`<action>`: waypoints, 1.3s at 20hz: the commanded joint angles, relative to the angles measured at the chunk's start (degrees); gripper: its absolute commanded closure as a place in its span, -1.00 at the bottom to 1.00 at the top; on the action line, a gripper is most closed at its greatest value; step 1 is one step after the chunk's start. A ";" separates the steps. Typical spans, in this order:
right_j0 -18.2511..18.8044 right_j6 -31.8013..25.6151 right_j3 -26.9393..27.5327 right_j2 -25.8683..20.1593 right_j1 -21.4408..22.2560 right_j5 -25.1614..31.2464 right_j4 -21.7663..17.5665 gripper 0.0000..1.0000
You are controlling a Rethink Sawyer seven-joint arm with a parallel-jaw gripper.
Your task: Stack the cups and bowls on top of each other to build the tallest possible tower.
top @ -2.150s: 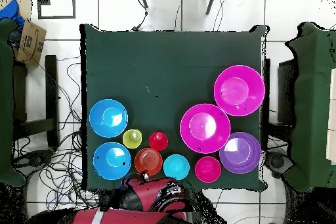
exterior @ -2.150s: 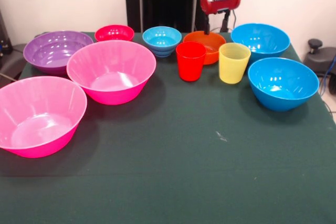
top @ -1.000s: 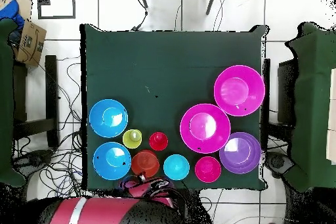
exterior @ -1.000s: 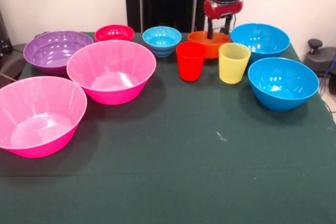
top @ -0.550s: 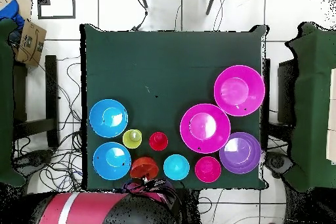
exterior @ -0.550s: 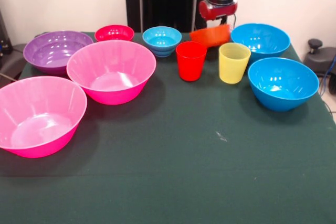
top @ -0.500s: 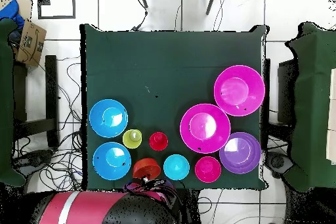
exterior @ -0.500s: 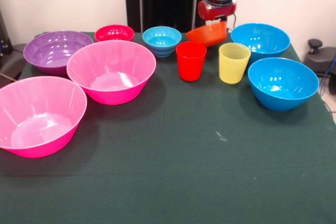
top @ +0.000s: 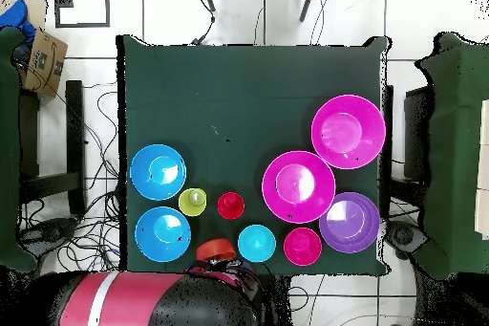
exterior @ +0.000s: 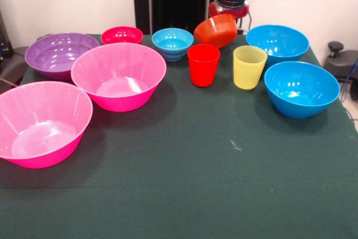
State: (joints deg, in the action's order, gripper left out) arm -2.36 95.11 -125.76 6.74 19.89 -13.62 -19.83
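Orange bowl (exterior: pixel 216 30) rests tipped on the table against our open gripper (exterior: pixel 229 14); we think it's light and slippery.

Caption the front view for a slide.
Tool tips the orange bowl up on the table, behind the red cup and yellow cup.

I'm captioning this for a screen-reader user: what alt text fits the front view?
The open gripper tips a small orange bowl up on the green table. A red cup and a yellow cup stand in front, amid pink, purple, blue and red bowls.
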 commanded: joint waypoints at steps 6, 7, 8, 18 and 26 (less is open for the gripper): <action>1.82 8.65 5.96 -5.44 -0.94 -4.93 -0.92 -1.00; 1.96 8.59 5.99 -5.51 -0.91 -4.79 -0.95 -1.00; 1.97 8.59 5.91 -5.58 -0.77 -4.60 -0.87 -1.00; 2.88 9.28 3.10 -7.37 6.94 1.80 1.69 -1.00; 1.26 11.62 0.52 -6.32 13.90 4.64 5.43 -1.00</action>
State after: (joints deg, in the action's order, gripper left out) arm -0.55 95.12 -125.98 6.01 28.63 -14.34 -19.15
